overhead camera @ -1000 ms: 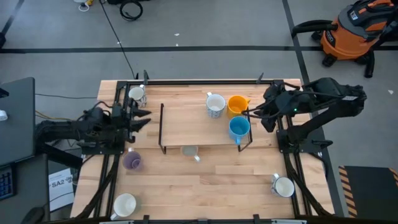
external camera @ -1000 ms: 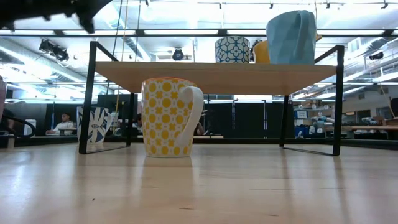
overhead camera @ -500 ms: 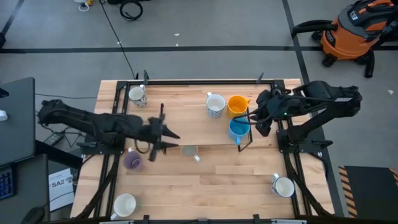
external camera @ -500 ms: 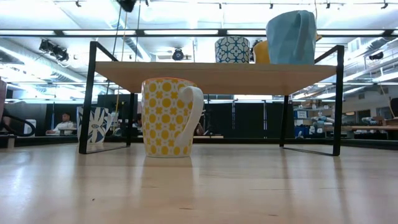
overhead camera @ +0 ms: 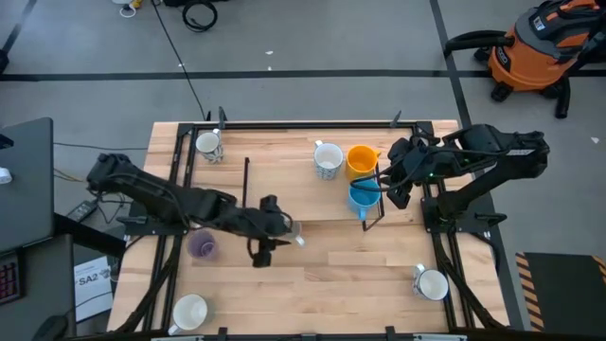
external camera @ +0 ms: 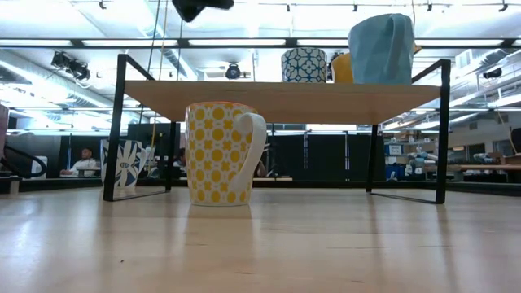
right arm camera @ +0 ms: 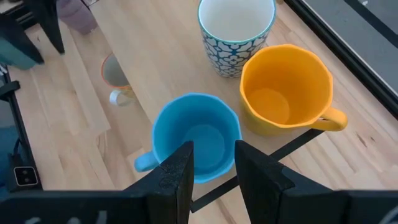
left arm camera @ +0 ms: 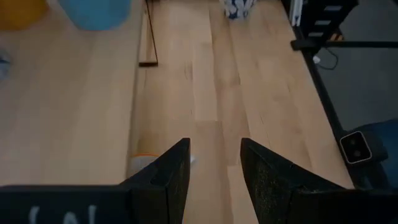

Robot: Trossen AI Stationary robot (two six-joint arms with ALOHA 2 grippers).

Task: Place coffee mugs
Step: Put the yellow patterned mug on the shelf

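1. The left gripper (overhead camera: 266,248) is reaching across the table (overhead camera: 331,294) and hovering over the yellow-dotted mug (external camera: 222,153), which is standing on the table half under the front edge of the shelf (overhead camera: 284,194); its fingers (left arm camera: 171,174) are apart and holding nothing, likely lining up to grasp that mug
2. The right gripper (right arm camera: 211,163) is hanging just above the blue mug (right arm camera: 196,138), fingers apart and gripping nothing, so that mug looks set down on the shelf's right end
3. Three mugs are sitting together on the shelf: the blue one, an orange one (right arm camera: 286,87) beside it, and a white one with a blue pattern (right arm camera: 236,31) next to the orange one; grouping them there suggests the shelf is the target
4. Four mugs are waiting on the table: a purple one (overhead camera: 201,245) at the left, a white one (overhead camera: 207,145) at the far left corner, a cream one (overhead camera: 188,312) at the near left corner, and a white one (overhead camera: 432,283) at the near right
5. The dotted mug is upright, cream with yellow dots, its handle facing the low camera's right
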